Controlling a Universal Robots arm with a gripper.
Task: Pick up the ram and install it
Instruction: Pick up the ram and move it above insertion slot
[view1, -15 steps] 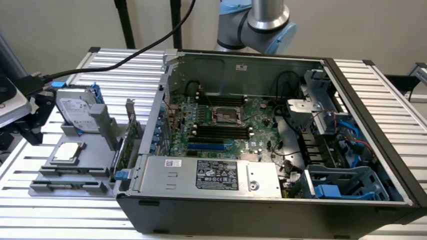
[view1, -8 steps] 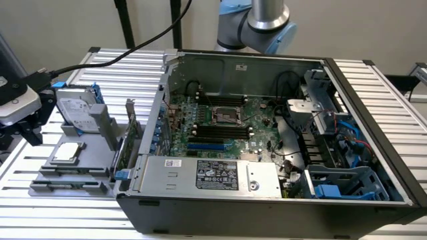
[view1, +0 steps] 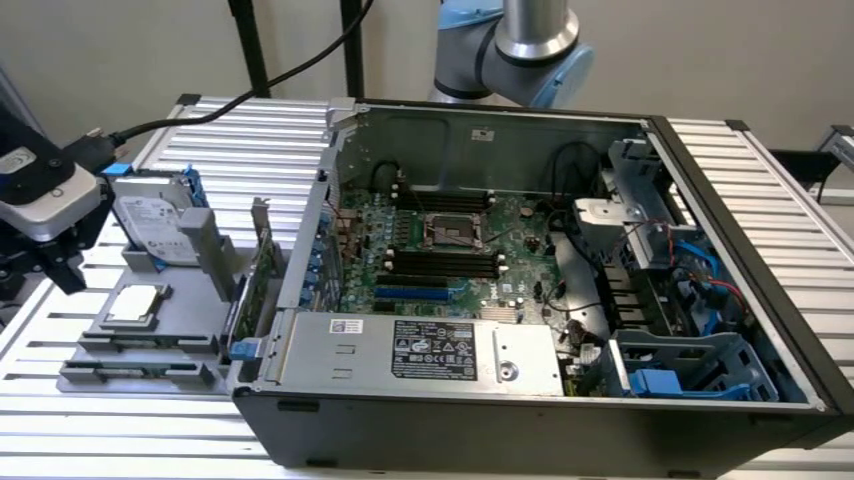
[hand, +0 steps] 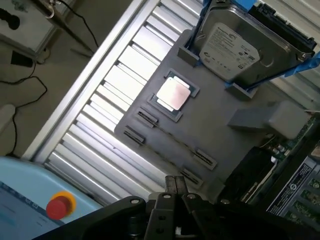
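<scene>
Ram (hand: 172, 139): apparently the thin, edge-on strip spanning two brackets of the gray tray (hand: 210, 125), with its long axis running bracket to bracket. Gripper (hand: 175, 184): fingers together and empty, just off the tray's bracket edge.

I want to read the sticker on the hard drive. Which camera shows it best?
The wrist view: the drive is near and its white sticker faces the camera. The exterior view shows the drive farther off, propped up on the grey tray at that view's left.
</scene>
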